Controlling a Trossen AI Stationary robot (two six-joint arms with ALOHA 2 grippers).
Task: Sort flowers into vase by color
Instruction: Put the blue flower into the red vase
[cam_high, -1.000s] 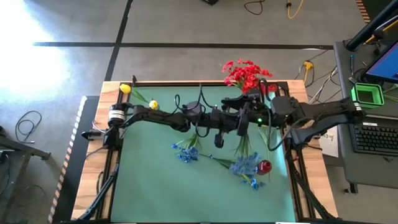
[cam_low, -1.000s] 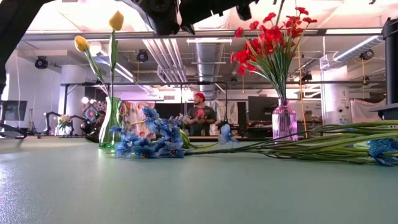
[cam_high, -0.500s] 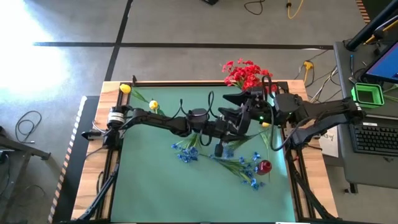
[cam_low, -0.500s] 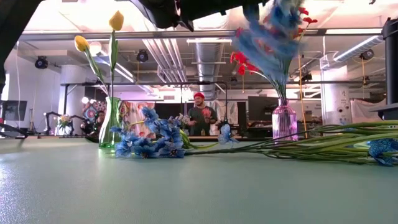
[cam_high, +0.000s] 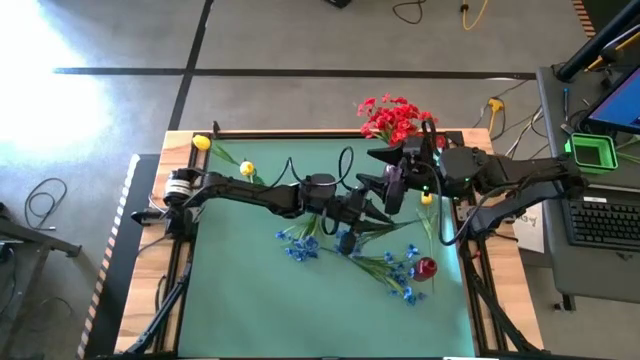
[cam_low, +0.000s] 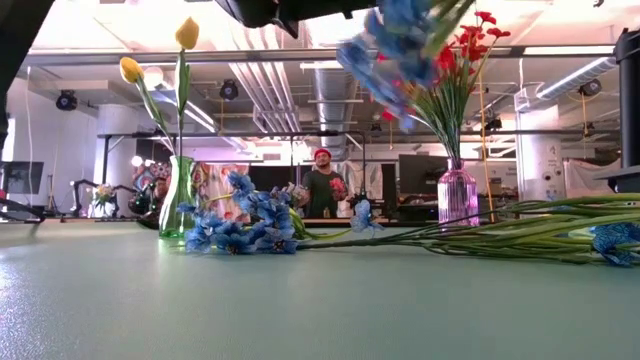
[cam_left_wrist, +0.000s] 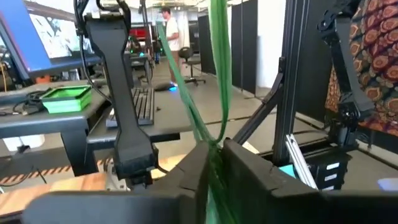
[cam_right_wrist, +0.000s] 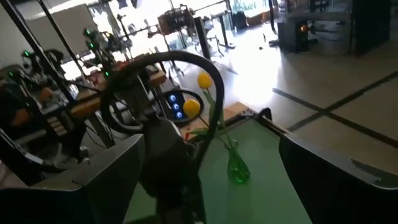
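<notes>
Left wrist view: left gripper (cam_left_wrist: 214, 163) clamps a blue flower's green stem (cam_left_wrist: 219, 74), upright; right gripper (cam_high: 392, 180) open beside it

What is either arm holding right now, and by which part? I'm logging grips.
The left gripper holds a blue flower by its green stem, lifted off the table. The right gripper is open and empty.

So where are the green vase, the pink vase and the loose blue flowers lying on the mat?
green vase (cam_low: 178, 200), low view, on its glass body.
pink vase (cam_low: 457, 197), low view, on its glass body.
blue flowers (cam_low: 240, 228), low view, on the blossoms.
</notes>
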